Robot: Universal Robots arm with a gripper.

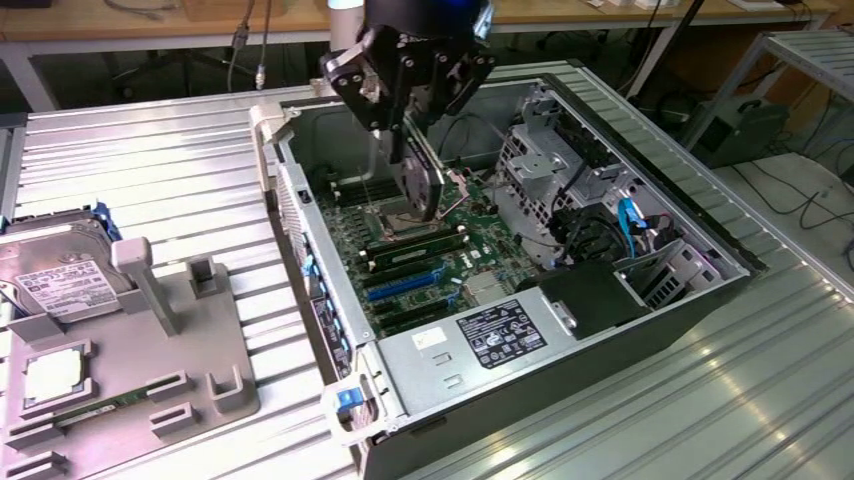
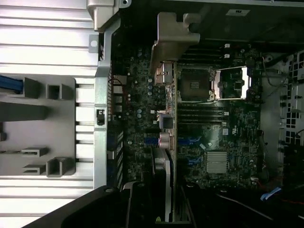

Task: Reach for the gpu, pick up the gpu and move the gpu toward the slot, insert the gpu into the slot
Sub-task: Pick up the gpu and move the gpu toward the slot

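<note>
Upper centre of the exterior view: gripper (image 1: 408, 150) closed partway, clamped on the gpu (image 1: 427, 190). Card held upright on edge over the motherboard (image 1: 461, 235), inside the open computer case (image 1: 667, 170).

Ribbed metal table (image 1: 160, 160), on which an open computer case (image 1: 534, 410) (interior exposed) and, toward the exterior view's left, a grey parts holder (image 1: 200, 345) are supported.

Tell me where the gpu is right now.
In the exterior view the gpu hangs edge-down in the gripper, upper middle of the picture, over the open computer case beside the motherboard's CPU socket.
</note>
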